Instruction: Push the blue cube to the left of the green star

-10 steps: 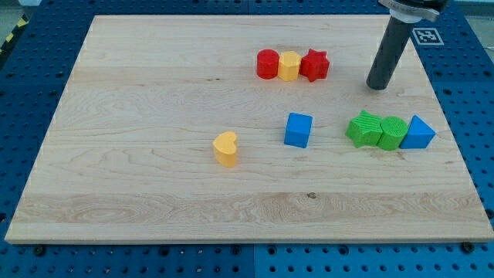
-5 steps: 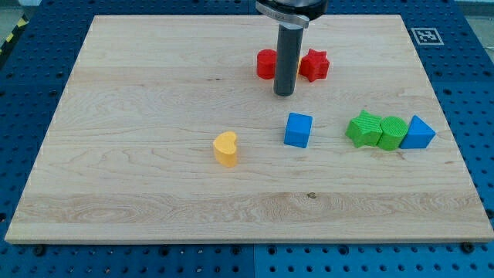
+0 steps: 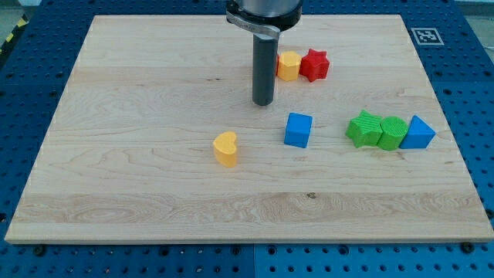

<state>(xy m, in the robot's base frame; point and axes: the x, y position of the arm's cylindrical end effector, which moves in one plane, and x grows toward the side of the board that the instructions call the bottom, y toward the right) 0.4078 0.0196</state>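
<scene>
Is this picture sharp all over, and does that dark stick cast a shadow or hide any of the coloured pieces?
In the camera view, lighting is even and soft, with no glare on the wooden board. Everything looks sharp, including my tip and the blue cube. Shadows are faint, just thin dark edges under the blocks. The rod hides most of the red block behind it, beside the yellow block.

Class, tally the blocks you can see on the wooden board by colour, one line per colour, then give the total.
Red: 2 visible, the red star and an edge of the red block; the rod may hide more behind it
Yellow: 2, yellow block and yellow heart
Blue: 2, blue cube and blue triangle
Green: 2, green star and green block
Total: 8
</scene>
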